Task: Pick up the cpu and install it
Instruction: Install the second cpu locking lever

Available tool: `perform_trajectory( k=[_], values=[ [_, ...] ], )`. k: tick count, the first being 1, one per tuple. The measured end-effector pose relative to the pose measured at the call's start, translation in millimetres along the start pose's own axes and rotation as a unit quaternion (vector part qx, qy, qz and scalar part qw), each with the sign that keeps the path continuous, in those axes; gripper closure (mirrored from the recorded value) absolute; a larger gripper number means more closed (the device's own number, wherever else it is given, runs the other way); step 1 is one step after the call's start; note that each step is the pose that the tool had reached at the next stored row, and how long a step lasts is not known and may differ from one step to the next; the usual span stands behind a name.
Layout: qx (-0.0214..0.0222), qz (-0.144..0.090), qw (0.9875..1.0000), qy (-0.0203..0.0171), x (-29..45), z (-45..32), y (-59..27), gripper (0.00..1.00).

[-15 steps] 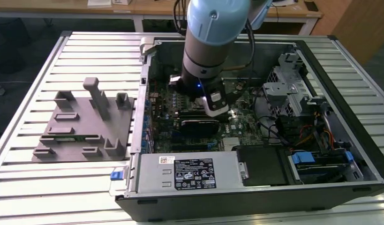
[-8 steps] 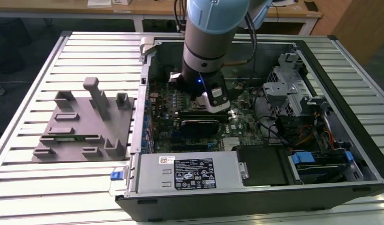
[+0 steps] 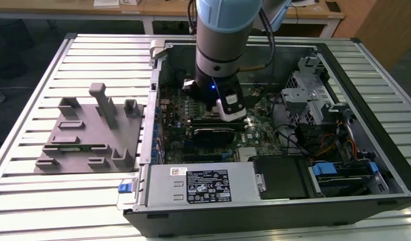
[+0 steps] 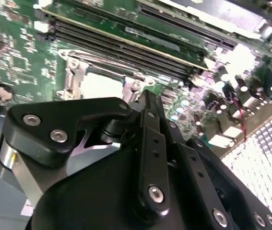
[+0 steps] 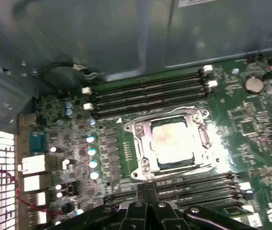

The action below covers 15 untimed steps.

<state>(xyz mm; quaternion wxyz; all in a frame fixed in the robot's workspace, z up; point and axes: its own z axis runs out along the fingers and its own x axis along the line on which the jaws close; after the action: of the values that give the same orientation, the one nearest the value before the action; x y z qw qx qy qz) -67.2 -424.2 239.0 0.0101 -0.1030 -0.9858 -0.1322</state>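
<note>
The cpu (image 5: 176, 141) is a pale silver square lying flat inside the metal socket frame (image 5: 140, 143) on the green motherboard. In the second wrist view it shows as a bright patch (image 4: 100, 86) just beyond the fingertips. My gripper (image 5: 144, 188) hovers beside the socket, above the nearby memory slots, with its two black fingers (image 5: 138, 206) pressed together and nothing between them. In the exterior view the gripper (image 3: 231, 114) hangs low inside the open computer case (image 3: 339, 203), over the middle of the board.
Rows of black memory slots (image 5: 145, 93) flank the socket on both sides. A grey fixture block (image 3: 85, 135) lies on the slatted table at the exterior view's left. The power supply (image 3: 201, 183), a drive cage (image 3: 312, 90) and loose cables (image 3: 302, 138) crowd the case.
</note>
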Motion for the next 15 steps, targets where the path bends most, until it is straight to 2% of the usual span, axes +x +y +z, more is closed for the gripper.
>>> perform_trajectory(
  k=[3,4,6,8,12,15],
  values=[
    [-0.0007,-0.001,0.9998,-0.0185,0.0,0.6,-0.1,0.89],
    [0.0010,-0.001,0.9998,-0.0221,0.0,0.7,-0.1,0.89],
    [0.0056,0.001,0.9997,-0.0245,0.1,1.4,0.5,0.89],
    [0.0080,0.003,0.9996,-0.0254,0.8,3.1,3.6,0.89],
    [0.0111,0.003,0.9996,-0.0263,3.0,8.7,14.2,0.89],
    [0.0169,0.003,0.9995,-0.0276,4.3,14.0,21.1,0.89]
  ],
)
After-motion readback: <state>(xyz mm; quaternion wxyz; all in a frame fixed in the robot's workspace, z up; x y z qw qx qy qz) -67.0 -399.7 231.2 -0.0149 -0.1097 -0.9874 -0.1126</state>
